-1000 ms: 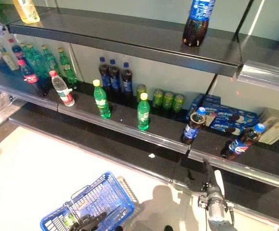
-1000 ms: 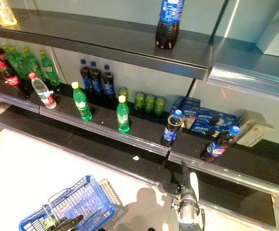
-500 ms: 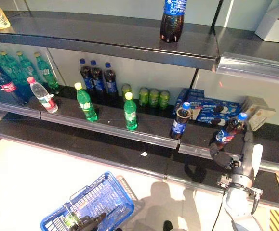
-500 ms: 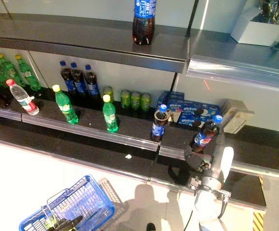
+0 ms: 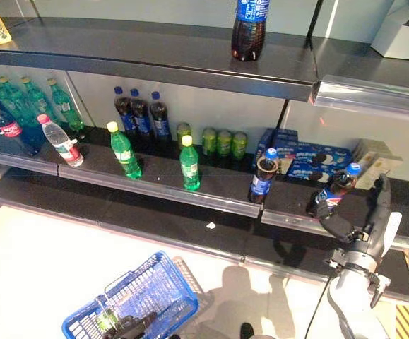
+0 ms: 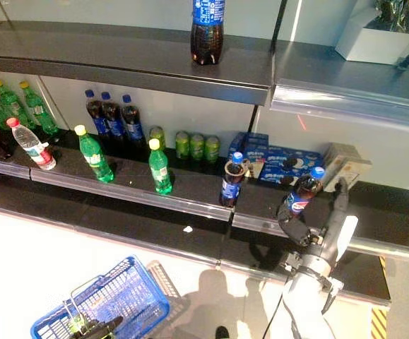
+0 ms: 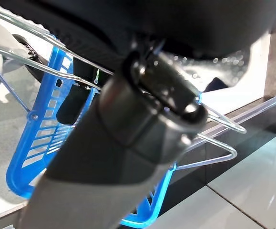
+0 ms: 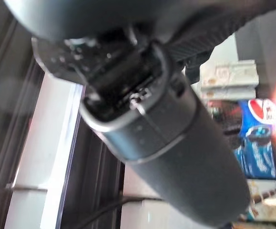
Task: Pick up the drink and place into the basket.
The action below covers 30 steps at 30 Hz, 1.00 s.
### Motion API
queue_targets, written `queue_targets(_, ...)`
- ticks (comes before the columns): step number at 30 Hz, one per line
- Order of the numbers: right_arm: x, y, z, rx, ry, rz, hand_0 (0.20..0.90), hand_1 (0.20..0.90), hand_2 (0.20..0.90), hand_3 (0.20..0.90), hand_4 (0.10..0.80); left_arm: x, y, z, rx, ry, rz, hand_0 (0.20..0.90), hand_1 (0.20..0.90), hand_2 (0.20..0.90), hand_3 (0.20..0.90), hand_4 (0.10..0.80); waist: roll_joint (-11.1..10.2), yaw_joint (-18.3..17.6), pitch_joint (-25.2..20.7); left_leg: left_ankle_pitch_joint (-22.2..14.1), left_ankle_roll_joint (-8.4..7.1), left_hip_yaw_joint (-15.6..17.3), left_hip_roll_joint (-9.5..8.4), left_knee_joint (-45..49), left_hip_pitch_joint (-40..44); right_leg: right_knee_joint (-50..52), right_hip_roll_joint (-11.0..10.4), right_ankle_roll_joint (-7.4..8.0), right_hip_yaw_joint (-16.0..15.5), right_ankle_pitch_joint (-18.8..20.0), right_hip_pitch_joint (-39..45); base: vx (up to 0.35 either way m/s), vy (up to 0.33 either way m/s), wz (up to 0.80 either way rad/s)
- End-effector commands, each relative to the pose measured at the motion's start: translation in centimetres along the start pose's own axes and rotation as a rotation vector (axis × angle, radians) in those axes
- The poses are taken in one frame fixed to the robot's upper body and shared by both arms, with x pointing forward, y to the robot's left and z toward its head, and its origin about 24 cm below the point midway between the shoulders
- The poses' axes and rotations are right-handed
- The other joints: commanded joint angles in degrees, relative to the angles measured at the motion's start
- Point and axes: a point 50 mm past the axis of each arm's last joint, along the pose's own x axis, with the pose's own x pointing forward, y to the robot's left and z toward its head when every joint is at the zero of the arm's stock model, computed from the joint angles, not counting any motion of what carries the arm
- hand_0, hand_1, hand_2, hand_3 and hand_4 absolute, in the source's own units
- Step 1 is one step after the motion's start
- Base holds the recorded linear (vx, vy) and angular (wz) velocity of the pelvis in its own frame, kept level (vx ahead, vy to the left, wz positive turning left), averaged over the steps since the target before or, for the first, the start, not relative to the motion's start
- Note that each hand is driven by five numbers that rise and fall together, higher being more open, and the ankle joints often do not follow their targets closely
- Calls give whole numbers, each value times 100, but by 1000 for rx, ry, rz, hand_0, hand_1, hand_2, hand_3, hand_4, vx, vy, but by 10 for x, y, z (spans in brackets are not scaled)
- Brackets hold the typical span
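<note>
Right arm [image 5: 350, 305]: silver-grey, rounded forearm, metal wrist collar. Right hand [image 5: 365, 229]: dark fingers, white cover on the back. Left hand [image 5: 130, 328]: dark, only partly seen at the frame edge.

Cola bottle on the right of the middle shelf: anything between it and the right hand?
Nothing visible. The right hand is open right beside the tilted cola bottle, with no other item between them. The nearest neighbours, the upright cola bottle and the cookie boxes, sit to the side and behind.
</note>
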Motion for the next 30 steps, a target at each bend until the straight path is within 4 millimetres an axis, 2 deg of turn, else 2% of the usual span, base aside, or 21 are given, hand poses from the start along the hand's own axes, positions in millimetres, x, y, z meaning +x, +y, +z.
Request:
queue_targets(1,31,-1,56,224,-267,-193,900,900,900,900,800,6,-51,17,47,-89,-201,300,300,300,200,100,-26,83,405,-341,88,-44,256,1269,-584,1114,-464,32,-61,-160,-600,-98,-13,-9)
queue_targets(10,47,0,76,310,-359,-301,900,900,900,900,800,8,-82,31,30,-156,-292,300,300,300,200,100,250,-42,1095,-204,137,-171,1,1416,-1142,1397,-505,-57,48,-159,-1187,-145,18,-5)
queue_targets(17,63,8,105,360,-456,-326,900,900,900,900,800,8,-107,44,17,-207,-381,300,300,300,200,100,432,-75,1528,-139,168,-272,-150,1622,-1628,1583,-485,-141,130,-151,-1639,-96,24,-7)
queue_targets(24,81,13,143,381,-574,-341,900,900,900,900,800,9,-122,59,15,-238,-423,300,300,300,200,100,489,-21,1777,-42,161,-319,-183,1605,-1911,1536,-431,-193,135,-97,-1852,-75,-15,-3)
queue_targets(30,98,9,158,411,-552,-375,900,900,900,900,800,11,-125,70,28,-253,-425,300,300,300,200,100,463,63,1845,19,141,-353,-169,1567,-2034,1466,-380,-202,97,-63,-1905,-37,-58,0)
